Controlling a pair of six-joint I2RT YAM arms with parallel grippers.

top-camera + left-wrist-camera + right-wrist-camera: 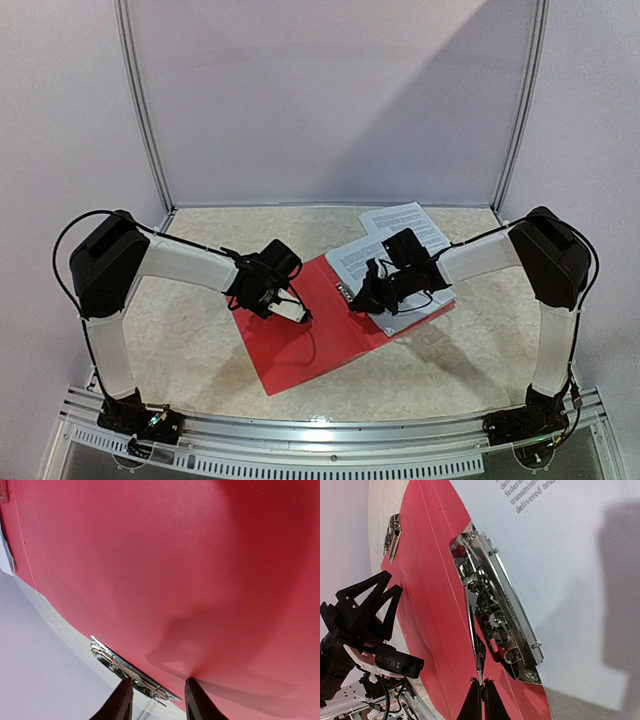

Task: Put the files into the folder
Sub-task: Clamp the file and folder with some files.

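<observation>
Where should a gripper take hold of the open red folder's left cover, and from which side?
Likely the left cover at its free long edge, opposite the spine, coming low from the left. It lies flat on the table, hinged beside the silver clip, so only that outer edge can lift.

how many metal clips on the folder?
2. Large clip beside the paper, by the right gripper's tips; small clip at the folder's edge by the table. More could be hidden.
</observation>
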